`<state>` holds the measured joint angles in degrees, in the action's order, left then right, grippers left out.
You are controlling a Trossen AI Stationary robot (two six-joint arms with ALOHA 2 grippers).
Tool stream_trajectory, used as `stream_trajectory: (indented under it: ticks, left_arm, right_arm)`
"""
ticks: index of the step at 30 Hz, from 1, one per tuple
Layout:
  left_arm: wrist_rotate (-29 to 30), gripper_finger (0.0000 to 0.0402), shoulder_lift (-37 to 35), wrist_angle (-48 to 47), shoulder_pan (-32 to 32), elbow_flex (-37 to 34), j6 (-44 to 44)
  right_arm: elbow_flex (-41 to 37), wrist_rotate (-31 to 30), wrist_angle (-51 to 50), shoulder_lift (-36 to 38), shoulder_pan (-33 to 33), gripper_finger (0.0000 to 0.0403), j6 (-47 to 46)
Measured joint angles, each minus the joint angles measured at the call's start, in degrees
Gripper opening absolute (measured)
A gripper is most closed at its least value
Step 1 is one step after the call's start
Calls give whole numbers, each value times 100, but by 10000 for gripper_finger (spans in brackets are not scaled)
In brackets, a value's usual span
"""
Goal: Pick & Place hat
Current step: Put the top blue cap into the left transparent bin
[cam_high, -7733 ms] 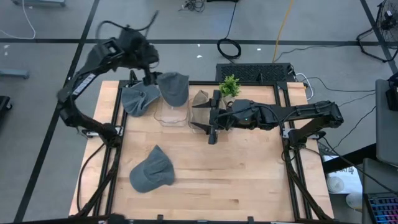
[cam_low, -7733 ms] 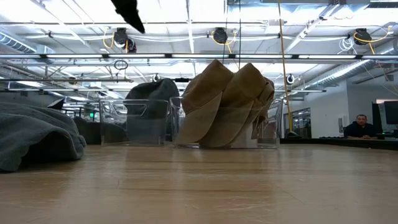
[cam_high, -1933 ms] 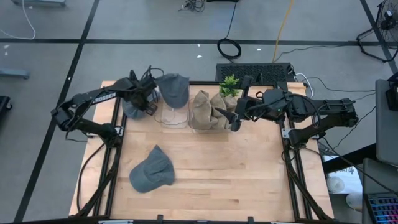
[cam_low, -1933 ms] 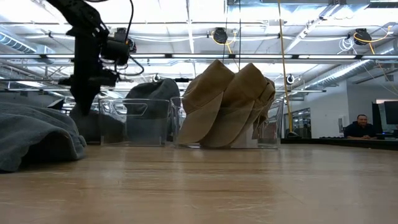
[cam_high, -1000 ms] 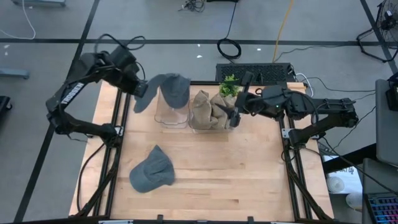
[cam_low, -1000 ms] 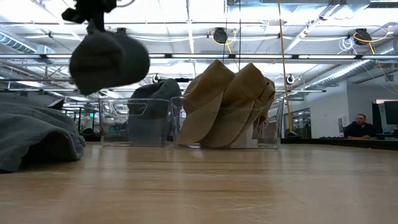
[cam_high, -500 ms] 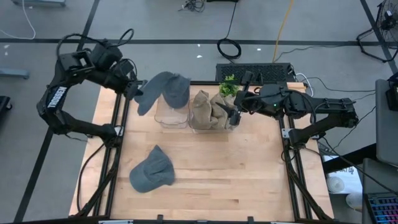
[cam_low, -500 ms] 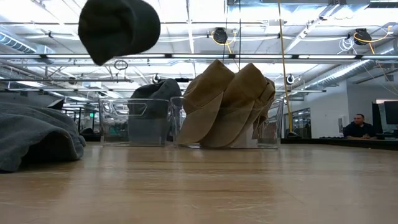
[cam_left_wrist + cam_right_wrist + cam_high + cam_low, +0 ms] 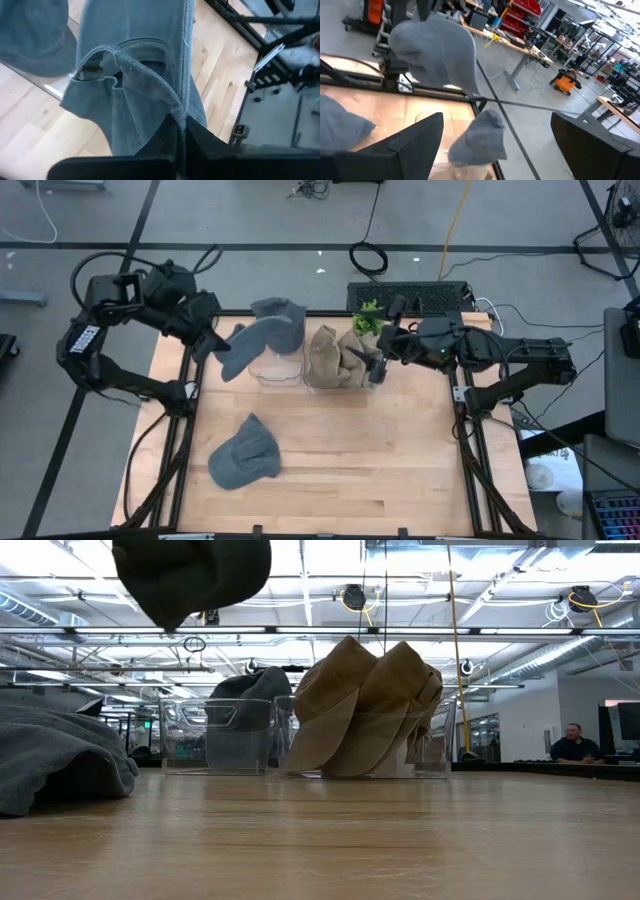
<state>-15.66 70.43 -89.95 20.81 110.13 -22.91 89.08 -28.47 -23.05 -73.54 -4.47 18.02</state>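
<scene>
since half a second ago the left gripper has carried the grey hat a little higher and nearer the clear bins; a second ago it hung lower, just off the counter's back left corner. now the hat dangles in the air, its free end reaching over the left clear bin, where another grey hat already sits. in the left wrist view the jaws are clamped together on a fold of the hat's brim edge, with the rest of the cloth hanging forward. the right gripper waits with its jaws wide apart and empty, just beside the right clear bin, which holds the tan hats.

as i judge it, the task is partway done: the tan hats and one grey hat are binned, and this grey one is lifted but not yet released. it needs to travel a bit farther over the left bin and then be let go. a third grey hat lies on the counter near the front left, untouched.
</scene>
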Motion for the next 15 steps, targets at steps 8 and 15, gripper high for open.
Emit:
stream_trajectory:
  ticks: [8,15]
  left_arm:
    - [651,7,74,134,-1046,2,-316]
    - [807,7,284,873,-1764,2,-726]
  right_arm:
    - [0,41,541,0,-277,359,-3]
    - [-2,1366,504,2,-354,359,-710]
